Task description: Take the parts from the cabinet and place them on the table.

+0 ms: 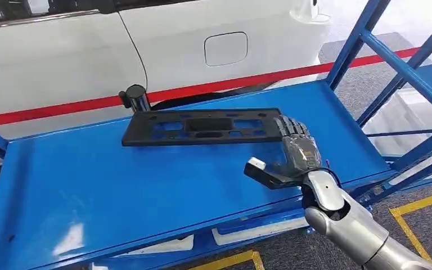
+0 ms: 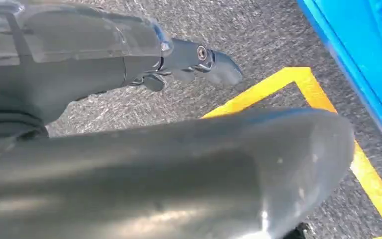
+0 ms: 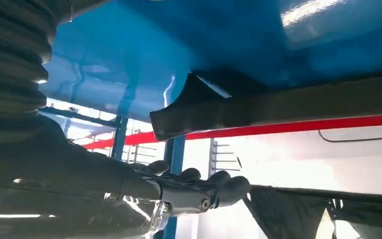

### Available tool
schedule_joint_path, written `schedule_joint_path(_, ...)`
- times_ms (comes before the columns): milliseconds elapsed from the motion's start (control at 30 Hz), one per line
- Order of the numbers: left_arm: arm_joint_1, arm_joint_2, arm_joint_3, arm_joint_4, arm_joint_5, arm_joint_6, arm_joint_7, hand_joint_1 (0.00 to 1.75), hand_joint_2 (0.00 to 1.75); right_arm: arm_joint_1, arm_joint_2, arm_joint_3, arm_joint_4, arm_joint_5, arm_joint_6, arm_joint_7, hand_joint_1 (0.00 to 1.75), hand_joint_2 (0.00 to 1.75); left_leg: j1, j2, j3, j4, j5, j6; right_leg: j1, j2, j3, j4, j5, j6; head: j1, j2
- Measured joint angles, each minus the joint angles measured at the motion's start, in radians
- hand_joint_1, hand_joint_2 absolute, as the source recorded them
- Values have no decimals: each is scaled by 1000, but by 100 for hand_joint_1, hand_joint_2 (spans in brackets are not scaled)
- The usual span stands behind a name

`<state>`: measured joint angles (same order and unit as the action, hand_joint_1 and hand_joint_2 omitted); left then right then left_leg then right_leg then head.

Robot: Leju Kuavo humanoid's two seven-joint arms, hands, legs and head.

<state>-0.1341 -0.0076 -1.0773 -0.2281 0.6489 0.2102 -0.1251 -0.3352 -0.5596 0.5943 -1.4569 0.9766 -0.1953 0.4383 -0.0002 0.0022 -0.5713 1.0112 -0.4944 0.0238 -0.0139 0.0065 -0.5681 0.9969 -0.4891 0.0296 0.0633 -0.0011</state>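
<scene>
A flat black part (image 1: 202, 126) with several cut-outs lies lengthwise on the blue shelf surface (image 1: 118, 185), toward its far side. My right hand (image 1: 295, 152) hovers at the part's right end, fingers stretched toward it and thumb spread to the side, holding nothing. In the right wrist view the part's end (image 3: 278, 107) sits a little apart from my fingers (image 3: 199, 186). My left hand (image 2: 179, 59) hangs over the grey floor with its fingers extended and nothing in it.
A short black cylinder (image 1: 136, 98) stands just behind the part's left end. A white car (image 1: 214, 45) fills the background. Blue frame uprights (image 1: 365, 28) rise at the right. Yellow tape (image 2: 298, 84) marks the floor beside the blue shelf edge (image 2: 358, 64).
</scene>
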Motion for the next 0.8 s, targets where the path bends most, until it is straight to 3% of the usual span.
schedule_joint_path(100, 0, 0, 0, 0, 0, -1, 0, 0, 0, 2, 0, -3, -1, 0, 0, 0, 0, 175, 3, -1, 0, -2, 0, -15, 3, -1, 0, 2, -3, -5, 0, 0)
schedule_joint_path(500, 0, 1, 0, 0, 0, -10, -2, 0, 0, 5, 0, -5, -2, 2, 0, 1, 0, 175, -2, -2, -1, -2, 0, -17, -4, -1, 1, 1, -3, -5, 4, 0)
schedule_joint_path(667, 0, 3, 0, 0, 3, -11, -4, 0, 0, 7, 0, -5, -2, 4, 0, 1, 0, 175, -8, -2, -4, 5, -6, -7, -7, -1, 2, -1, -2, 1, 2, 0)
schedule_joint_path(800, 1, 4, 0, 0, 4, -13, -5, 0, 0, 7, 0, -5, -5, 5, 0, 1, 0, 175, -14, -2, -5, 7, -8, 5, -14, -1, 5, -7, 1, 15, 0, 0)
